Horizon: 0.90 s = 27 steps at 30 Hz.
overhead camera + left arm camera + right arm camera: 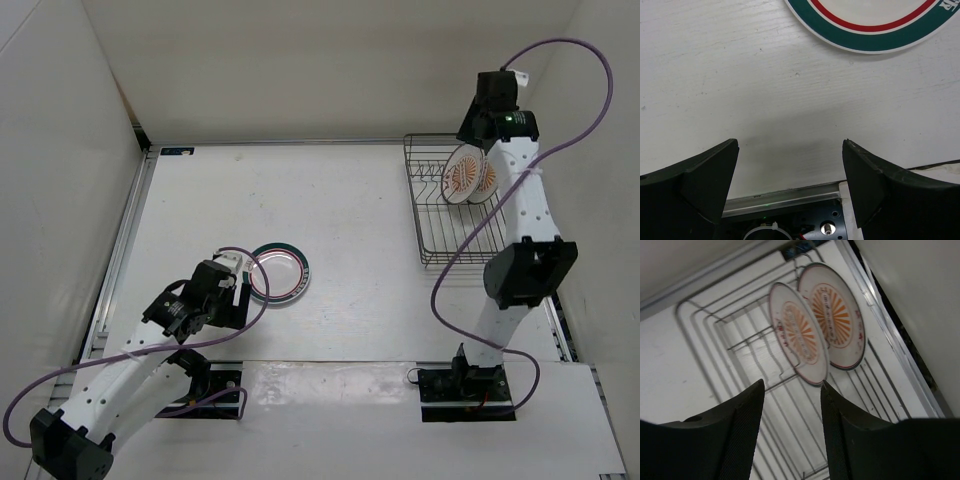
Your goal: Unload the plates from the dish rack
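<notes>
The ringed plate (280, 272) lies flat on the surface (350, 200), well apart from the rack (450, 240), so one of the three plates appears to be unloaded already. The left pincer (790, 170) hovers low just beside that plate's rim. Its jaws are wide apart and grip nothing, which looks like the stance of a pincer that has let go and is clear of the plate. Two plates remain in the rack at the far right: the front plate (800, 340) and the rear plate (835, 315). Both stand on edge, tilted and overlapping, because the rack's wires prop them upright. That leaves their rims exposed from above, which is likely why the right arm reaches over the rack and points its right pincer (790, 415) down at them. Its jaws are roughly half open with nothing between them. The gap lines up with the lower edge of the front plate, which sits well beyond the fingertips. The next step is judged to be closing on that rim, a thin edge that could slip or knock the rear plate.
</notes>
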### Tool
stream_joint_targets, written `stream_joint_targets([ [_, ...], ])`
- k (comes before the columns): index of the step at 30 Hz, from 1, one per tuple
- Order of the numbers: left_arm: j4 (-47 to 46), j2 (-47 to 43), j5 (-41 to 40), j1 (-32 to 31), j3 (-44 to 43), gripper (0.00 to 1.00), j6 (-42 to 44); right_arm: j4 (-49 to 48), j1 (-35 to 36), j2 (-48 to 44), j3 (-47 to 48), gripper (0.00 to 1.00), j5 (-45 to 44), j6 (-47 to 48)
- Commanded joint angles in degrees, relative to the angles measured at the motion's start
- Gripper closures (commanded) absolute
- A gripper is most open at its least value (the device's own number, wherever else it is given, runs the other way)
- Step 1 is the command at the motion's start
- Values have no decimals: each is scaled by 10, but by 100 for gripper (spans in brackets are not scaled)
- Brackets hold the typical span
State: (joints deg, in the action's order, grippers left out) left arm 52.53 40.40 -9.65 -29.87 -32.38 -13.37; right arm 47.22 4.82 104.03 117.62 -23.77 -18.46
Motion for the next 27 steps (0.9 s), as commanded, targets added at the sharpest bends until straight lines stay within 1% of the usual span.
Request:
stream_joint_targets([
  [1,-6,-9,17,-1,-14,4,0,43,-41,76,27,48,-40,-13],
  [2,-7,-7,22,0,-12,4,2,42,-41,99,35,48,-32,-17],
  [4,-12,-5,28,-1,-11,4,4,42,-69,113,43,48,-17,-15],
  [5,-10,-2,29,-2,-12,4,4,44,-71,120,45,50,12,-17],
  [6,-9,-1,29,-1,-13,4,4,44,-75,126,40,51,21,-25],
  [11,-13,5,37,-1,-14,4,6,35,-91,149,38,51,51,-25],
  [12,-13,7,38,-1,-15,4,4,32,-96,151,38,51,77,-19],
  [14,-10,6,38,-1,-15,4,4,23,-108,161,45,53,95,-20],
  [16,-15,3,39,-2,-13,4,4,16,-113,177,48,57,129,-21],
  [17,-16,1,38,-1,-12,4,5,16,-116,180,49,60,132,-24],
  [22,-18,2,35,-1,-12,4,4,17,-125,212,53,60,138,-27],
  [27,-18,3,36,-1,-10,4,4,17,-130,219,48,60,156,-25],
])
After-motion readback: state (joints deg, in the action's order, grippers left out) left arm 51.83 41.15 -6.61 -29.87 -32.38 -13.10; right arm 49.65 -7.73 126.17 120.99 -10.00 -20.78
